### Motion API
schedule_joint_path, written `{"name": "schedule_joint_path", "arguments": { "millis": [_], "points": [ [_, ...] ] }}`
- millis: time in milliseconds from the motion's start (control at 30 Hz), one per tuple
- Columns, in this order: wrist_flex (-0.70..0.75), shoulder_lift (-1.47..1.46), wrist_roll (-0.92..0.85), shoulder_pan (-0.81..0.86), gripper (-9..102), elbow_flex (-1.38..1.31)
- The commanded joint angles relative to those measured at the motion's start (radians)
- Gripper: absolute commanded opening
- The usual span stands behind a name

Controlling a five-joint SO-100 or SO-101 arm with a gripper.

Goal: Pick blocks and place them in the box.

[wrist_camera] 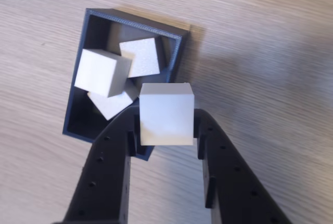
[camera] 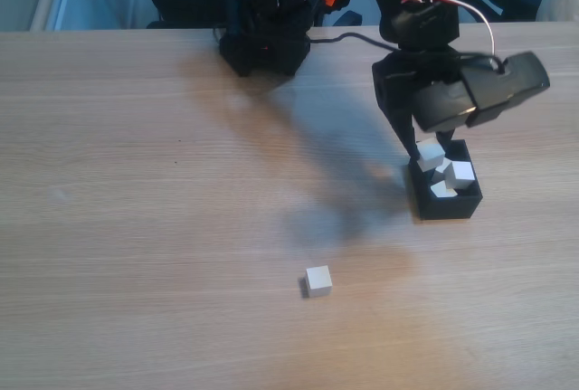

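The black two-finger gripper is clamped on a small white cube above the black open-topped box, which holds three cubes. One white cube lies on the wooden table, well left of the box and nearer.

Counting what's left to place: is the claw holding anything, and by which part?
Yes: the claw is shut on a white cube, gripped by two opposite side faces, over the black box's edge.

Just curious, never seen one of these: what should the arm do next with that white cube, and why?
Probably shift slightly toward the box's middle, then open: the gripper holds a block over the box edge, where three blocks already sit.
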Motion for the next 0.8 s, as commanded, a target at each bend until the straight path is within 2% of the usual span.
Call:
{"name": "schedule_joint_path", "arguments": {
  "millis": [0, 367, 600, 767],
  "points": [
    [0.017, -0.025, 0.049, -0.025, 0, -0.091],
    [0.164, -0.155, 0.23, -0.083, 2, -0.285],
    [0.181, -0.16, 0.265, -0.078, 15, -0.279],
    [0.215, -0.166, 0.285, -0.067, 18, -0.276]
  ]
}}
